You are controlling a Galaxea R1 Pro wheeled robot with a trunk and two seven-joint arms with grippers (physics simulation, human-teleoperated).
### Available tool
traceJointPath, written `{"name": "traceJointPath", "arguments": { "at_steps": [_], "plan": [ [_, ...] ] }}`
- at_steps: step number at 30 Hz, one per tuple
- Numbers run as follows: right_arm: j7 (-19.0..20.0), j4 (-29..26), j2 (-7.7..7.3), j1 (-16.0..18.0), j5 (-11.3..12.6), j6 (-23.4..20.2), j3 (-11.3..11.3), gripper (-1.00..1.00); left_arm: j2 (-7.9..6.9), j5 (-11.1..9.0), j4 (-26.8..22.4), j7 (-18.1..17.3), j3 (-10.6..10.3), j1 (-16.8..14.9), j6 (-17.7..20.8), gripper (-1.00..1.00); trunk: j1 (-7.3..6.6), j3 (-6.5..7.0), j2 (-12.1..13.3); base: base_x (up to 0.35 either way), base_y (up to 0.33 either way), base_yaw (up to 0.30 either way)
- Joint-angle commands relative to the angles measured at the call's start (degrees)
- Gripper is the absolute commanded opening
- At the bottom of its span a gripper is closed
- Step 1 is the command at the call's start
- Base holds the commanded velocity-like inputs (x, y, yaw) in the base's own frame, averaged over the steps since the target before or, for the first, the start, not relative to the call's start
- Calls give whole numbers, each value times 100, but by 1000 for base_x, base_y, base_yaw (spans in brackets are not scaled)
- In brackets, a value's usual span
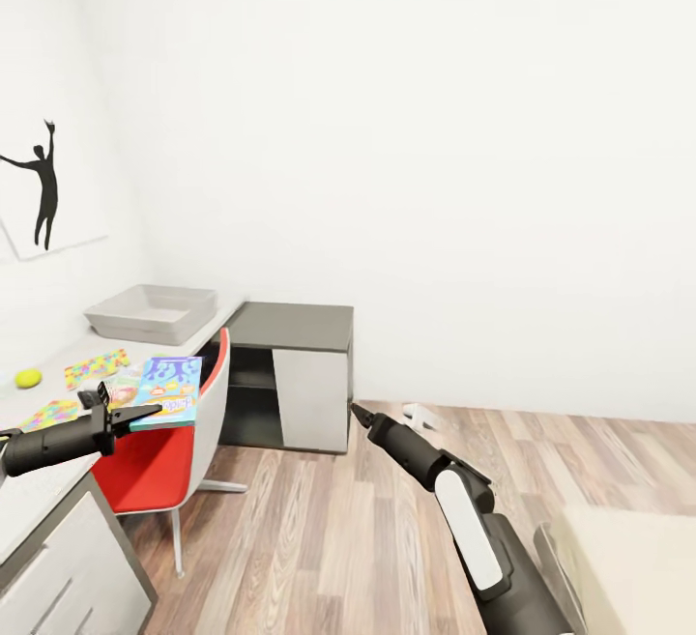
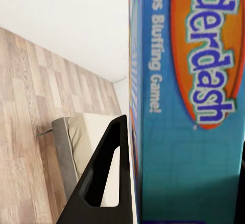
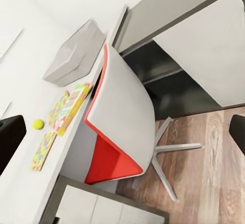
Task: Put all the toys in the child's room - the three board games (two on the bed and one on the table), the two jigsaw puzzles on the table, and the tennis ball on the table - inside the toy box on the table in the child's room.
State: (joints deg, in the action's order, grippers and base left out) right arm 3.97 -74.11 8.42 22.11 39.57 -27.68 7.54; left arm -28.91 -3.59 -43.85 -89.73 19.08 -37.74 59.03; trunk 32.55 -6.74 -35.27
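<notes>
My left gripper is shut on a blue board game, holding it over the table's front edge above the red chair. Close up, that game sits between the black fingers. On the table lie the light-grey toy box, the tennis ball, two jigsaw puzzles and a yellow-edged board game. My right gripper hangs open over the floor, right of the chair. Its wrist view shows the toy box, ball and puzzle.
A red-and-white swivel chair is tucked against the table. A low dark-topped cabinet stands past the table's end. The beige bed's corner shows at lower right. Wood floor lies between them.
</notes>
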Motion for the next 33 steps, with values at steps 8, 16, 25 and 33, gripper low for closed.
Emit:
{"name": "traceJointPath", "arguments": {
  "at_steps": [8, 16, 25, 33],
  "plan": [
    [13, 0, -1, 4, 10, -27, -11, 100, 0, 8, 0, -27, 0, -6, 49, -100, 4, -10, -8, 269, -128, 275],
    [20, -32, -7, 5, 20, -31, -7, 100, 0, 8, 0, -27, -1, -6, 47, -100, 4, -10, -8, 280, -171, 44],
    [194, -1606, -417, -724, 20, -597, 410, 100, -9, 2, -9, -27, -5, -6, 47, -100, 4, -10, -8, 274, -186, 1],
    [830, -1688, -492, -846, 9, -556, 382, 100, -10, -1, -12, -27, -9, -6, 47, -100, 4, -10, -8, 239, -149, 0]
  ]
}}
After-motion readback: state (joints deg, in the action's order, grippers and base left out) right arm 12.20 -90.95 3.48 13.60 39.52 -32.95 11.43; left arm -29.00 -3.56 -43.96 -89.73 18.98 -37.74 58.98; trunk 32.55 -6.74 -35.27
